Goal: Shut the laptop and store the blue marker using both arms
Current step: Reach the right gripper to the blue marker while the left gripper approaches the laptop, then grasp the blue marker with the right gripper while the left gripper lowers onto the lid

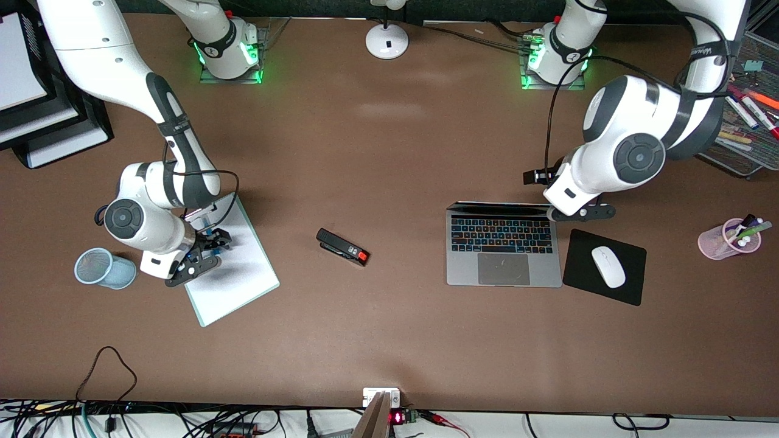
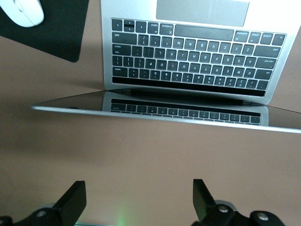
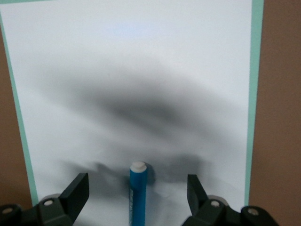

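The laptop [image 1: 503, 244] stands open toward the left arm's end of the table, keyboard lit and screen upright. In the left wrist view its keyboard [image 2: 193, 61] shows over the screen's top edge. My left gripper [image 1: 579, 213] hangs open [image 2: 136, 202] by the screen's corner on the mouse pad's side, holding nothing. The blue marker [image 3: 138, 193] lies on a white board [image 1: 243, 280] toward the right arm's end. My right gripper [image 1: 204, 246] is low over it and open [image 3: 136, 193]. One finger stands on each side of the marker, with a gap on both sides.
A black stapler [image 1: 342, 246] lies mid-table. A blue mesh cup [image 1: 103, 267] lies beside the board. A white mouse [image 1: 608, 266] sits on a black pad [image 1: 633, 289] beside the laptop. A pink cup of pens [image 1: 730, 238] and a mesh tray of markers [image 1: 748, 121] stand at the left arm's end.
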`<action>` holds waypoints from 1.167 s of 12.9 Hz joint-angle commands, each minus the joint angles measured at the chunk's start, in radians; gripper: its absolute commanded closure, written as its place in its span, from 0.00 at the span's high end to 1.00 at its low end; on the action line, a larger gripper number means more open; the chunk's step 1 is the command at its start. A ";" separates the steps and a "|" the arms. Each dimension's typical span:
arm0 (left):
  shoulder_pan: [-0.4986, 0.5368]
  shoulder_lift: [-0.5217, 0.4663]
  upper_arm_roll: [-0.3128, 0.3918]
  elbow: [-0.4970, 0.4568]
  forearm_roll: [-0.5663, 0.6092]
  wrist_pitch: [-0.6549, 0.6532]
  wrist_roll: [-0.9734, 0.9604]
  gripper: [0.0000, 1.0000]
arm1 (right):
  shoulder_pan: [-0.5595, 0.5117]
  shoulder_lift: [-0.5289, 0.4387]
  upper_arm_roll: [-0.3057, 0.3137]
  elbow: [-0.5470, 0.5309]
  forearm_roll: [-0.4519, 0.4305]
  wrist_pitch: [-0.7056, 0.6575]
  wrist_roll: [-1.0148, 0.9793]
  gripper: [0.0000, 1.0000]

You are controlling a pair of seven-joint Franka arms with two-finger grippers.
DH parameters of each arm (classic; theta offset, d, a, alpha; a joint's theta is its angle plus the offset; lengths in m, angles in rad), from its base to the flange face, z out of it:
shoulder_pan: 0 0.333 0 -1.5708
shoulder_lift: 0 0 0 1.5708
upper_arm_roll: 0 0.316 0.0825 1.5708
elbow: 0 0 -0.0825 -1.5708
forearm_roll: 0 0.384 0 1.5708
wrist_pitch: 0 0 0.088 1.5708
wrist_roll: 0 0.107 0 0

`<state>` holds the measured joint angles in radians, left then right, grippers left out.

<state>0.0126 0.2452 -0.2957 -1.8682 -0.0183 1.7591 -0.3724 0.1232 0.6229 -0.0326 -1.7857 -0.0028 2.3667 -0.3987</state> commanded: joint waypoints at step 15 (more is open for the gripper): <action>-0.048 0.187 -0.005 0.187 -0.014 0.020 -0.002 1.00 | 0.001 -0.003 -0.003 -0.055 0.006 0.082 -0.002 0.51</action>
<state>-0.0303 0.4059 -0.3008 -1.7259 -0.0188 1.7890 -0.3723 0.1226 0.6356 -0.0370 -1.8285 -0.0028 2.4394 -0.3985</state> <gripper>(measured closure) 0.000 0.493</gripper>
